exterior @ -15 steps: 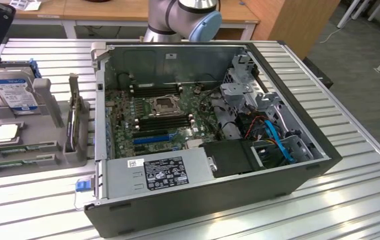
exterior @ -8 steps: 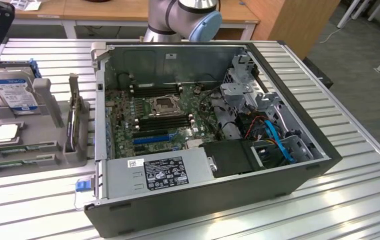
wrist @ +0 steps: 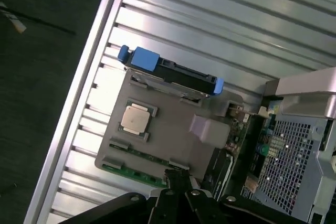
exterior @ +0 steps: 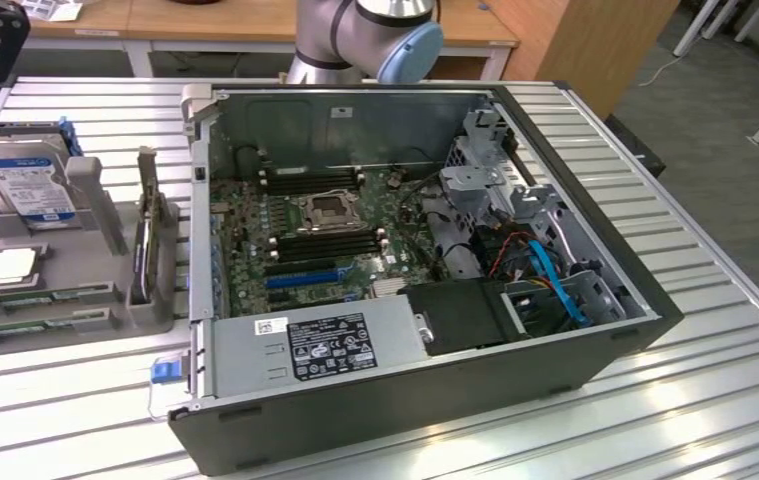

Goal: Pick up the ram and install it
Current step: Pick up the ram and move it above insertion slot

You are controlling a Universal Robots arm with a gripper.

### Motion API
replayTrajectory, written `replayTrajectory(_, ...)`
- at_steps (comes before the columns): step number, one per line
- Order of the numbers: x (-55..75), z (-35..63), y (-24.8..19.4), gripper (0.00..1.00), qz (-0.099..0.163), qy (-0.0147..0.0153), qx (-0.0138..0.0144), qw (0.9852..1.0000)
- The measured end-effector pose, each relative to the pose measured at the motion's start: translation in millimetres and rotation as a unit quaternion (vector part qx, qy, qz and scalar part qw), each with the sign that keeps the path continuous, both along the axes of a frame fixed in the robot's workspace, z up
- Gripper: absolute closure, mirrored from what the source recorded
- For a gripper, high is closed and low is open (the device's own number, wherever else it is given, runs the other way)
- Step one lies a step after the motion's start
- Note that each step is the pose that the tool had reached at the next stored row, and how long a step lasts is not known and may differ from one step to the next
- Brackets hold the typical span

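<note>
A ribbed silver metal tabletop (wrist: 220,19) lies under the pincer (wrist: 176,178), streaked with glare; dark floor (wrist: 42,108) runs past its edge. Well beyond stand 1 light-brown wooden desk (exterior: 219,20) and grey floor (exterior: 713,90).

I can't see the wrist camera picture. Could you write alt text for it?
The robot's shut hand hovers over a grey tray holding a processor, a hard drive and green ram, beside a computer case.

Silver-grey arm (exterior: 339,30) with a pale blue joint cap (exterior: 410,48); black gripper (wrist: 177,176), seemingly studded with small screws.
</note>
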State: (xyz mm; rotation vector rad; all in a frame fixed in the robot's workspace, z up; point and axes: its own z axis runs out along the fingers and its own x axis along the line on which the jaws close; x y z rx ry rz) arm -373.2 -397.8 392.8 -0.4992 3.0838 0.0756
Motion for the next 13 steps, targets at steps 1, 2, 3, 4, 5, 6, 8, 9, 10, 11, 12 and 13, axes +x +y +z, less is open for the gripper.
replayTrajectory(1, 0.0, 0.0, 0.0, 0.89, 0.009, 0.0000, 0.0000, 1.0000)
replayTrajectory(2, 0.0, 0.0, 0.0, 0.89, 0.018, 0.0000, 0.0000, 0.9998)
replayTrajectory(3, 0.0, 0.0, 0.0, 0.89, 0.027, 0.0000, 0.0000, 0.9996)
replayTrajectory(4, 0.0, -0.1, 0.0, 0.89, 0.036, -0.0001, 0.0000, 0.9993)
replayTrajectory(5, 0.0, 0.0, 0.0, 0.89, 0.045, 0.0000, 0.0000, 0.9990)
replayTrajectory(6, 0.0, 0.0, 0.0, 0.89, 0.054, 0.0000, 0.0000, 0.9985)
replayTrajectory(8, 0.0, -0.1, 0.0, 0.89, 0.072, 0.0000, 0.0000, 0.9974)
replayTrajectory(9, 0.0, -0.1, 0.0, 0.89, 0.081, 0.0000, 0.0000, 0.9967)
replayTrajectory(10, 0.0, 0.0, 0.0, 0.89, 0.091, 0.0000, 0.0000, 0.9959)
replayTrajectory(11, 0.0, 0.0, 0.0, 0.89, 0.100, 0.0000, 0.0000, 0.9950)
replayTrajectory(12, 0.0, -0.1, 0.0, 0.89, 0.109, 0.0000, 0.0000, 0.9941)
replayTrajectory(13, 0.0, 0.0, 0.0, 0.89, 0.117, 0.0000, 0.0000, 0.9931)
